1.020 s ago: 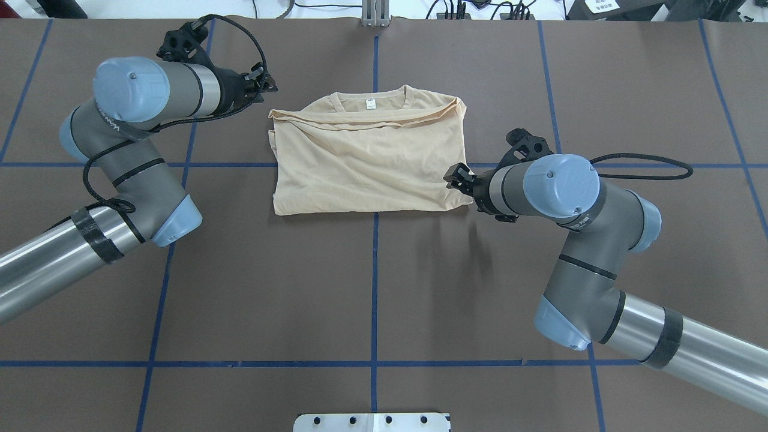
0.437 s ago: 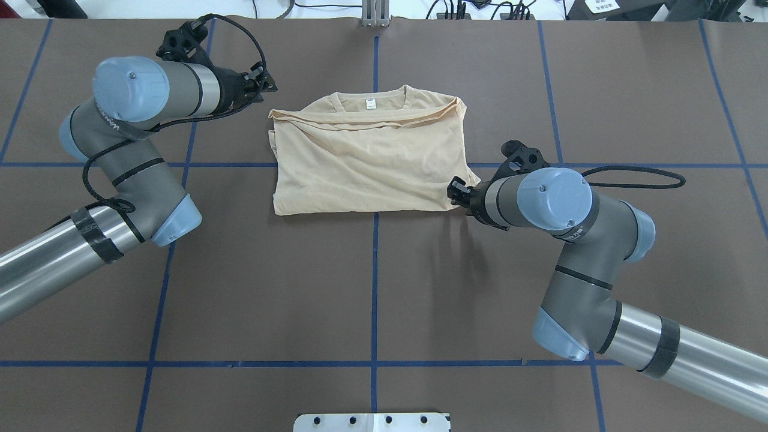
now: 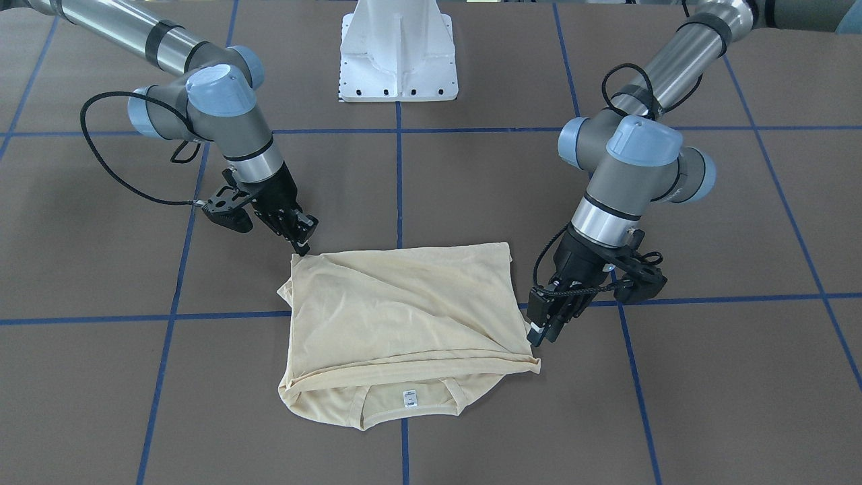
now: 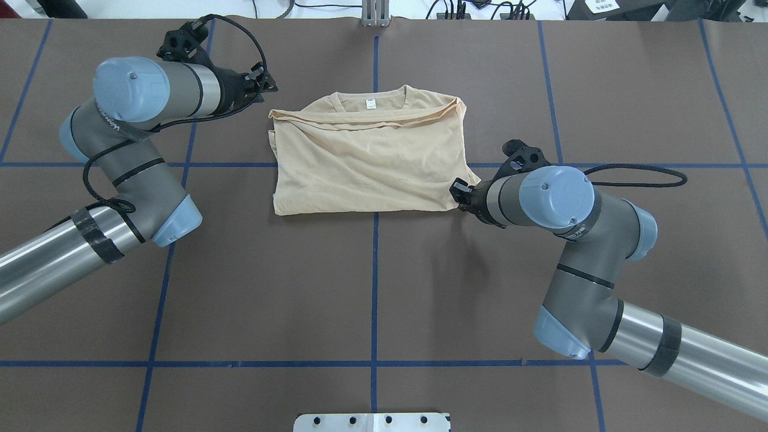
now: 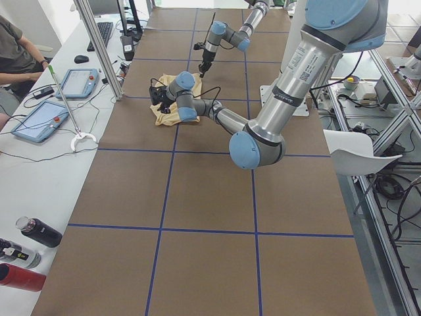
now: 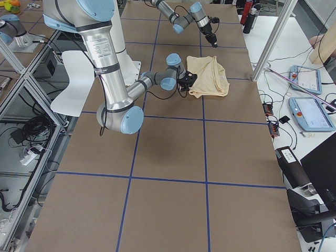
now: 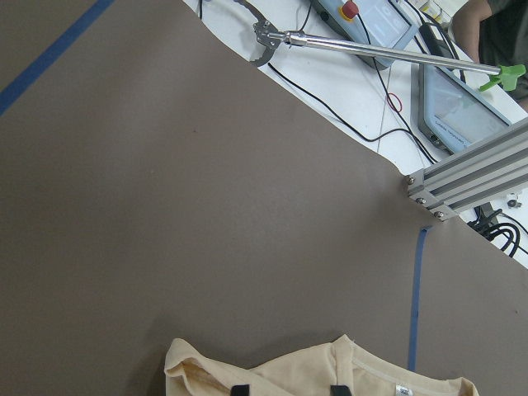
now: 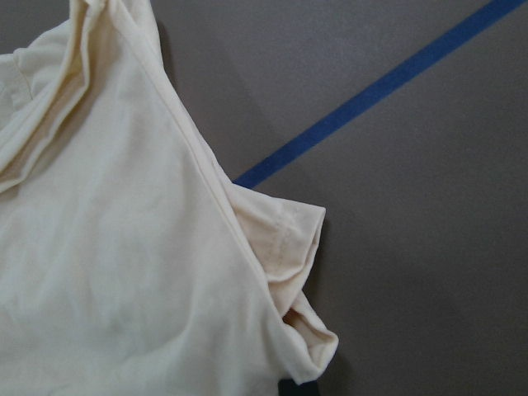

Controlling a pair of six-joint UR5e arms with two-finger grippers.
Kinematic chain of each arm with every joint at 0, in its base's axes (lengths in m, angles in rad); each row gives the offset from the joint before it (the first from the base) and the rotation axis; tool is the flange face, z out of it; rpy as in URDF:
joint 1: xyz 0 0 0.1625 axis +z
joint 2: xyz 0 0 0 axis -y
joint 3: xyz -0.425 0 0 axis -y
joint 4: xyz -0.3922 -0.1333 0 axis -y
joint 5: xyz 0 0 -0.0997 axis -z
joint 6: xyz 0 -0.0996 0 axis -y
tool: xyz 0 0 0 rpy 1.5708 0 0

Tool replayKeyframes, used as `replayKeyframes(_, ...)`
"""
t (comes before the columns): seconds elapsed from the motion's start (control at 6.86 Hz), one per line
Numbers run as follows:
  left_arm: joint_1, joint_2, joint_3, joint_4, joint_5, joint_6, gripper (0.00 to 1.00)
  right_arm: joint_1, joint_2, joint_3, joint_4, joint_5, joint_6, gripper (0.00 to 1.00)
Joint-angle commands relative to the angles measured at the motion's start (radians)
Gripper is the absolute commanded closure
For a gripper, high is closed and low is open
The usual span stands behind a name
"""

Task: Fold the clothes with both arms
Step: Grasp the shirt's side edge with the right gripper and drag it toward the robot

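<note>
The brown blue-taped table [image 4: 372, 288] carried the folded cream shirt [image 4: 366, 162] flat near its centre, the right gripper [image 3: 303, 244] was clamped on the shirt's robot-side corner, and the left gripper [image 3: 537, 335], jaws parted and empty, hovered just beside its neck-end corner.

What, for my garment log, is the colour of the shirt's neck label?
White; the label on the shirt shows best in the front-facing view.
</note>
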Motion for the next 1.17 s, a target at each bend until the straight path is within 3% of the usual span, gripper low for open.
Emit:
replayKeyframes(0.0,0.000,0.001,0.000,0.001,0.000,0.000,0.57,0.034,0.002,0.015,-0.011,0.031,-0.005,1.00)
replayKeyframes(0.29,0.000,0.001,0.000,0.001,0.000,0.000,0.57,0.045,-0.004,0.027,-0.011,0.059,-0.005,1.00)
replayKeyframes(0.73,0.000,0.002,0.002,-0.001,0.002,-0.002,0.57,0.039,-0.099,0.133,-0.011,0.069,-0.003,1.00)
replayKeyframes(1.02,0.000,0.002,0.000,-0.001,0.000,-0.002,0.57,-0.040,-0.221,0.273,-0.014,0.063,0.010,1.00)
